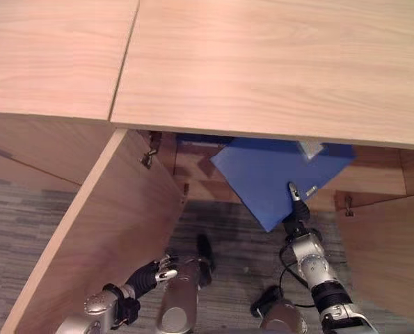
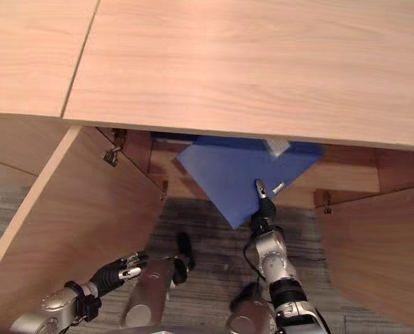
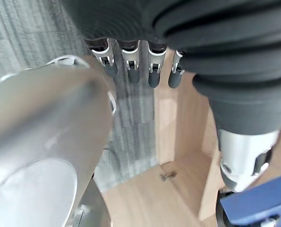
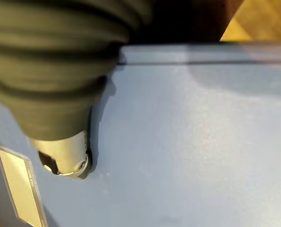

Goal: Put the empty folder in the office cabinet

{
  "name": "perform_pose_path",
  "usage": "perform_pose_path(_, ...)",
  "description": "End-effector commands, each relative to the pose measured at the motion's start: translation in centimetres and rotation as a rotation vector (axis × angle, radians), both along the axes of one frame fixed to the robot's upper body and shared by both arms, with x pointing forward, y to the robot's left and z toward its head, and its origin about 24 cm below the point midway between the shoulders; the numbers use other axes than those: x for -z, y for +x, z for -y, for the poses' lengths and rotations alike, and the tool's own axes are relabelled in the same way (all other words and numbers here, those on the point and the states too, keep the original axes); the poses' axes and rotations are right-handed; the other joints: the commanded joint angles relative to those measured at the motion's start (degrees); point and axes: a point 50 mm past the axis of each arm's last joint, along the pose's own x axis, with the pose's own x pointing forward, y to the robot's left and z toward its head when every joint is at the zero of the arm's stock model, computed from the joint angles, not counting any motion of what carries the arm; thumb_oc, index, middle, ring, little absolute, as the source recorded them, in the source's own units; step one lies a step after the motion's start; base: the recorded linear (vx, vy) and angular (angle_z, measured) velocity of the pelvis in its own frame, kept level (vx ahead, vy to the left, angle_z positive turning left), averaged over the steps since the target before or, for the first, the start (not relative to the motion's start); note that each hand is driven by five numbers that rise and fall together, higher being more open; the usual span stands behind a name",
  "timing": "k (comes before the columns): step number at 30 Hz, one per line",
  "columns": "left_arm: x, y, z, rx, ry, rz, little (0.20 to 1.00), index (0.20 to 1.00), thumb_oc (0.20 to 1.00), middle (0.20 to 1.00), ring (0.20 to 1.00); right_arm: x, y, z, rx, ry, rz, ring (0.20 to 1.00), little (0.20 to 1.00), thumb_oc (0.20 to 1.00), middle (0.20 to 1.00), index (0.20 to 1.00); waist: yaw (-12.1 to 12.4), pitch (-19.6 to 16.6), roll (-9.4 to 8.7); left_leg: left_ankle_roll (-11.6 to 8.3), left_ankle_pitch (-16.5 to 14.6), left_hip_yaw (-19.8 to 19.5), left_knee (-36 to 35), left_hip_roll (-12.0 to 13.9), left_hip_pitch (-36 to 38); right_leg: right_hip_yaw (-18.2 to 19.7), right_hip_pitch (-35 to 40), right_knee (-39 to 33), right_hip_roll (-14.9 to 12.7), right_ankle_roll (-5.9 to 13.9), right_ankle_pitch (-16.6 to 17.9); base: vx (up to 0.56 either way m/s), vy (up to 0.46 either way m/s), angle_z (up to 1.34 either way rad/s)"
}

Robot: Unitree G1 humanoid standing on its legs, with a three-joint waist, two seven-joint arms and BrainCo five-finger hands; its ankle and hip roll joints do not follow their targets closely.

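We see one blue folder (image 1: 276,177) partly inside the cabinet (image 1: 109,216), right hand (image 1: 295,198) gripping it; left hand (image 1: 151,273) loosely open, empty.

The flat blue plastic folder (image 1: 273,177) with a small pale label (image 1: 309,147) near one edge sits turned at an angle, one corner pointing out towards me and down over the grey carpet, its far part tucked under the top of the light wooden office cabinet (image 1: 276,62). Its broad blue face is turned up towards me, smooth and closed. My right hand (image 1: 295,198) lies against that face near the jutting corner, thumb pressed on the blue surface. The cabinet stands open, its left door (image 1: 102,229) swung wide and its right door (image 1: 391,243) also out, the brown inside shelf (image 1: 193,167) showing beneath the folder.
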Motion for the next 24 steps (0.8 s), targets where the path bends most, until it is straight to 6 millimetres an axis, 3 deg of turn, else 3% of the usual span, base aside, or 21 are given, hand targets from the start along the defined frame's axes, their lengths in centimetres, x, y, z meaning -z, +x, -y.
perform_pose_path(1,-0.6,-0.3,1.6,0.007,-0.098,0.025,1.0,1.0,1.0,1.0,1.0,-2.9,1.6,1.7,0.127,0.063,0.145,0.2,0.2,0.2,0.2,0.2,0.13,-1.96,-0.57,0.13,-6.76,-4.02,10.52,1.78,-2.7,-0.42,-3.47,1.06,-1.48,2.03,9.35,-0.03,-0.046,0.0)
perform_pose_path(6,-0.8,0.1,3.3,0.023,-0.159,0.035,1.0,1.0,1.0,1.0,1.0,-4.8,2.8,2.2,0.169,0.099,0.224,0.2,0.2,0.2,0.2,0.2,-0.79,-1.92,1.91,0.29,-8.59,-4.82,17.14,2.88,-8.32,0.44,-8.73,8.75,-4.16,0.5,5.18,0.0,-0.022,0.16)
perform_pose_path(7,-1.0,0.5,4.2,0.039,-0.177,0.048,1.0,1.0,1.0,1.0,1.0,-5.6,2.9,2.7,0.185,0.102,0.259,0.2,0.2,0.2,0.2,0.2,-1.12,-2.43,3.03,0.34,-9.75,-5.51,20.82,3.26,-12.08,1.42,-12.27,13.38,-5.51,-0.53,2.08,0.01,-0.034,0.15)
perform_pose_path(9,-1.3,0.8,4.7,0.051,-0.187,0.063,1.0,1.0,1.0,1.0,1.0,-6.2,2.9,3.1,0.203,0.109,0.288,0.2,0.2,0.2,0.2,0.2,-1.6,-2.54,3.76,0.33,-10.51,-5.87,23.69,3.37,-15.05,2.31,-14.9,17.1,-6.81,-1.6,-0.04,0.01,-0.039,0.18)
perform_pose_path(17,-1.9,1.3,5.5,0.039,-0.225,0.088,1.0,1.0,1.0,1.0,1.0,-7.5,2.3,4.0,0.227,0.121,0.366,0.2,0.2,0.2,0.2,0.2,-2.25,-4.84,4.88,0.5,-15.4,-6.79,36.9,5.8,-25.99,7.94,-27.05,33.7,-12.46,-5.62,-9.23,0.05,-0.046,0.09)
perform_pose_path(19,-1.8,1.0,4.9,0.029,-0.201,0.088,1.0,1.0,1.0,1.0,1.0,-9.3,2.4,4.6,0.21,0.071,0.428,0.2,0.2,0.2,0.2,0.2,-2.17,-5.78,5.32,-0.06,-17.73,-7.02,42.27,7.13,-28.98,10.91,-31.43,40.54,-15.32,-6.54,-12.69,0.11,-0.077,0.07)
perform_pose_path(21,-1.7,0.8,4.6,0.029,-0.191,0.079,1.0,1.0,1.0,1.0,1.0,-11.2,3.0,5.2,0.21,0.035,0.485,0.2,0.2,0.2,0.2,0.2,-1.62,-6.35,5.28,0.04,-18.18,-6.95,43.53,7.27,-29.9,12.07,-33.05,42.31,-16.17,-6.81,-13.42,0.07,-0.046,0.03)
perform_pose_path(23,-1.5,0.4,4.3,0.034,-0.174,0.062,1.0,1.0,1.0,1.0,1.0,-14.3,4.0,6.2,0.243,0.018,0.573,0.2,0.2,0.2,0.2,0.2,-0.97,-6.95,5.25,-0.38,-18.67,-6.88,44.62,7.47,-30.8,13.3,-34.71,43.91,-16.6,-6.65,-14.2,0.05,-0.047,-0.04)
perform_pose_path(24,-1.4,0.1,4.2,0.033,-0.167,0.043,1.0,1.0,1.0,1.0,1.0,-17.6,5.0,7.1,0.297,0.032,0.653,0.2,0.2,0.2,0.2,0.2,-0.18,-7.38,5.4,-0.47,-18.65,-6.67,44.85,7.4,-31.5,13.92,-35.8,44.63,-17.05,-6.46,-14.53,0.02,-0.026,-0.04)
